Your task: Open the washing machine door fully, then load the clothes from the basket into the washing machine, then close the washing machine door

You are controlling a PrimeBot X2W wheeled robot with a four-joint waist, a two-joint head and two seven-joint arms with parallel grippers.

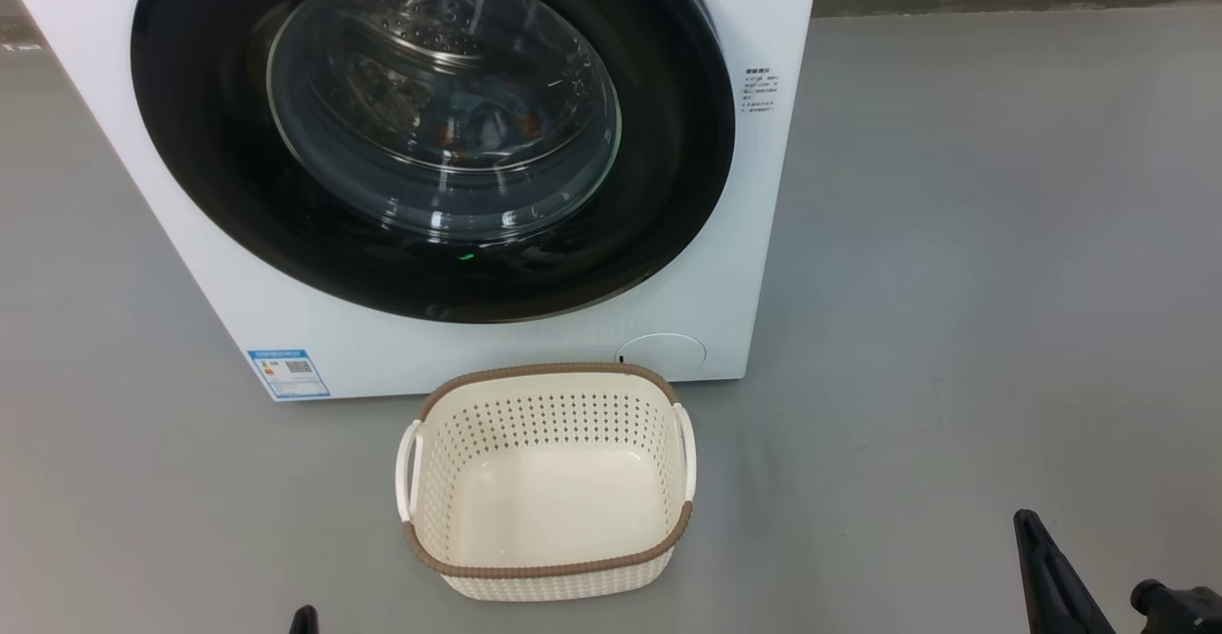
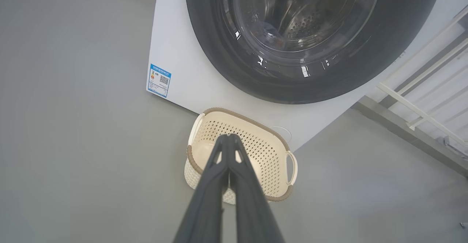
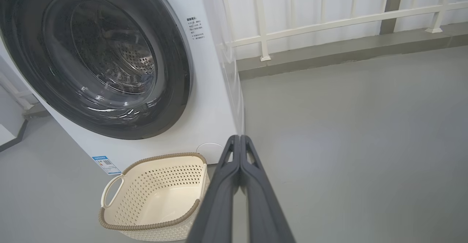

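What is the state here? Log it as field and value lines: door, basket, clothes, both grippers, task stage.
door: washing machine door closed flat against the washing machine
basket: basket upright on the floor in front of the machine, empty
clothes: blue and orange fabric shows through the door glass, inside the drum; no more detail can be made out
left gripper: left gripper shut, holding nothing
right gripper: right gripper shut, holding nothing
task stage: loading and closing look done

Floor [image 3: 365,126] was plain grey. White railing [image 3: 260,16] stood on a grey kerb [image 3: 347,52] along its far edge.
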